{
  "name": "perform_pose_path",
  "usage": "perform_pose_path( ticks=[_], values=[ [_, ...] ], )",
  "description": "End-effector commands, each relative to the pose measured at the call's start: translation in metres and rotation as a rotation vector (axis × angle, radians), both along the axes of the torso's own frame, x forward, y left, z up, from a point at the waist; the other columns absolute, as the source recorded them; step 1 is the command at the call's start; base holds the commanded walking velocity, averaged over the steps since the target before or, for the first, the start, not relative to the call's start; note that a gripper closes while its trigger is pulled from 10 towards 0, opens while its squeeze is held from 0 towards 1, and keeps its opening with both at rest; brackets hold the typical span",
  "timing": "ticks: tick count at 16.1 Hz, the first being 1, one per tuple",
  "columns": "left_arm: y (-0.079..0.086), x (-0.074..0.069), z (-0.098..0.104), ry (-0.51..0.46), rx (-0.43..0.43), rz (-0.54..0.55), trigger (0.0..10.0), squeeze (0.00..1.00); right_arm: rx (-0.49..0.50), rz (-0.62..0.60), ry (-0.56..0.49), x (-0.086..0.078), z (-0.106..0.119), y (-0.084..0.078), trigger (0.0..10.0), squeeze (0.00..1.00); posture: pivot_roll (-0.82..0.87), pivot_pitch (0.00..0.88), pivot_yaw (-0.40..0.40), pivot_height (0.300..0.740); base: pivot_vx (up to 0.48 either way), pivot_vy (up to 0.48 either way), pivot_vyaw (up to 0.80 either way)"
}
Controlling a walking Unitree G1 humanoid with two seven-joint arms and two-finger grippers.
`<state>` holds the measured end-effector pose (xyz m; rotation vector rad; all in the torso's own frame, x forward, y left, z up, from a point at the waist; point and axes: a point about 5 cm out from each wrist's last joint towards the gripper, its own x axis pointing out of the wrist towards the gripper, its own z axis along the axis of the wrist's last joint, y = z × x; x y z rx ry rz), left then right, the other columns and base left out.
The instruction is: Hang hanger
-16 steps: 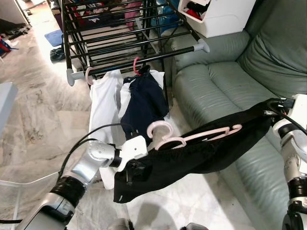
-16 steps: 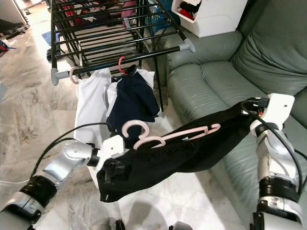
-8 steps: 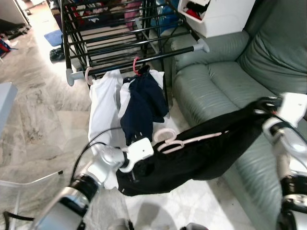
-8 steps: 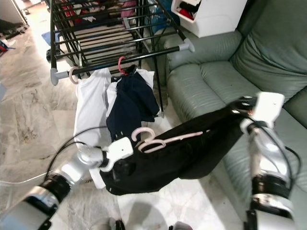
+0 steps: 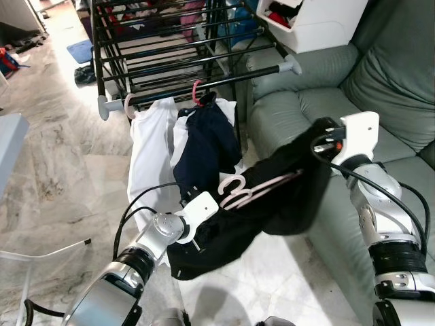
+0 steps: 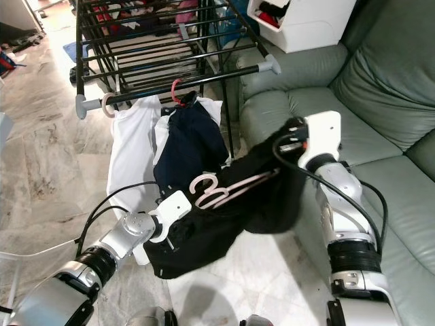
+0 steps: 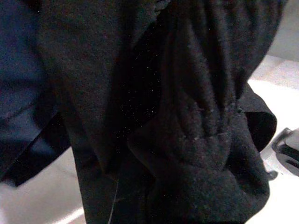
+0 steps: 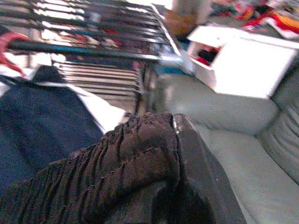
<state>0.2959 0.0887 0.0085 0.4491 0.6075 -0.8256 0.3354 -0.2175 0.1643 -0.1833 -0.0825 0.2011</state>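
The pink hanger (image 5: 253,189) sits mid-frame inside a black garment (image 5: 272,204), its long axis running diagonally from lower left up toward the right, hook end at the lower left and curling upward. The garment is slung between the two arms like a hammock.

The left gripper (image 5: 197,234) is at the lower left end of the cloth, just under the hook; its fingers are buried in fabric, so I can't tell how far open they are. The left wrist view is basically just bunched black cloth (image 7: 196,140). The right gripper (image 5: 319,139) is up at the right end, next to the sofa, and the wrist view shows a wad of dark fabric (image 8: 135,154) pinched against a finger (image 8: 201,163), so it's clamped down on the garment.

Behind all this, in the upper left of the frame, is a black drying rack (image 5: 170,54) with a front rail (image 5: 204,85) holding a white shirt (image 5: 149,146) and a navy garment (image 5: 204,146) on a red hanger (image 5: 198,94). A grey-green sofa (image 5: 387,75) takes up the right side, with a white box (image 5: 312,20) on its arm. The floor (image 5: 61,163) is pale marbled tile.

Compared to a second ago, the right arm has swung in and up toward the rack, so the garment is bunched shorter and the hanger tilts steeper.
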Motion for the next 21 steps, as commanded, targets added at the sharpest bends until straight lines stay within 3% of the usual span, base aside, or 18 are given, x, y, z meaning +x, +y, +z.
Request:
perform_pose_path(
  ticks=[1,2,3,4,5,8,10,12,15,16,17,19,21],
  values=[
    [0.017,0.0,-0.007,0.022,0.047,0.097,0.0,0.0,0.017,0.068,-0.075,-0.003,0.023,0.007,0.0,0.0,-0.07,0.0,0.057,0.74,0.0,0.0,0.0],
    [0.018,0.001,-0.007,0.014,0.047,0.113,0.0,0.0,0.008,0.116,-0.07,-0.005,0.025,0.012,0.0,0.0,-0.07,0.0,0.057,0.74,0.0,0.0,0.0],
    [0.019,0.006,-0.004,-0.019,0.033,0.188,0.0,0.0,-0.075,0.206,-0.046,-0.01,0.022,0.022,0.0,0.0,-0.07,0.0,0.055,0.74,0.0,0.0,0.0],
    [0.021,0.009,-0.001,-0.039,0.027,0.221,0.0,0.0,-0.13,0.215,-0.036,-0.012,0.02,0.022,0.0,0.0,-0.07,0.0,0.055,0.74,0.0,0.0,0.0],
    [0.025,0.016,0.005,-0.084,0.022,0.277,0.0,0.0,-0.187,0.185,-0.014,-0.013,0.016,0.017,0.0,0.0,-0.08,0.0,0.054,0.74,0.0,0.0,0.0],
    [0.04,0.029,0.017,-0.163,-0.004,0.387,0.0,0.0,-0.235,0.091,0.077,-0.018,0.006,-0.005,0.0,0.0,-0.08,0.0,0.054,0.74,0.0,0.0,0.0],
    [0.049,0.033,0.023,-0.183,-0.011,0.402,0.0,0.0,-0.253,0.055,0.112,-0.022,-0.001,-0.016,0.0,0.0,-0.08,0.0,0.056,0.74,0.0,0.0,0.0],
    [0.051,0.033,0.023,-0.185,-0.014,0.414,0.0,0.0,-0.25,0.079,0.133,-0.022,-0.005,-0.01,0.0,0.0,-0.08,0.0,0.055,0.74,0.0,0.0,0.0],
    [0.046,0.032,0.022,-0.182,-0.032,0.416,0.0,0.0,-0.242,0.161,0.175,-0.024,-0.016,0.016,0.0,0.0,-0.08,0.0,0.053,0.74,0.0,0.0,0.0],
    [0.041,0.031,0.021,-0.178,-0.048,0.407,0.0,0.0,-0.187,0.176,0.183,-0.022,-0.018,0.029,0.0,0.0,-0.08,0.0,0.053,0.74,0.0,0.0,0.0],
    [0.033,0.029,0.019,-0.169,-0.059,0.385,0.0,0.0,-0.118,0.246,0.203,-0.025,-0.024,0.059,0.0,0.0,-0.08,0.0,0.053,0.74,0.0,0.0,0.0],
    [0.022,0.028,0.019,-0.164,-0.078,0.364,0.0,0.0,-0.064,0.368,0.228,-0.034,-0.032,0.097,0.0,0.0,-0.08,0.0,0.053,0.74,0.0,0.0,0.0],
    [0.016,0.029,0.021,-0.164,-0.088,0.349,0.0,0.0,0.005,0.475,0.263,-0.045,-0.031,0.117,0.0,0.0,-0.08,0.0,0.053,0.74,0.0,0.0,0.0]
  ],
)
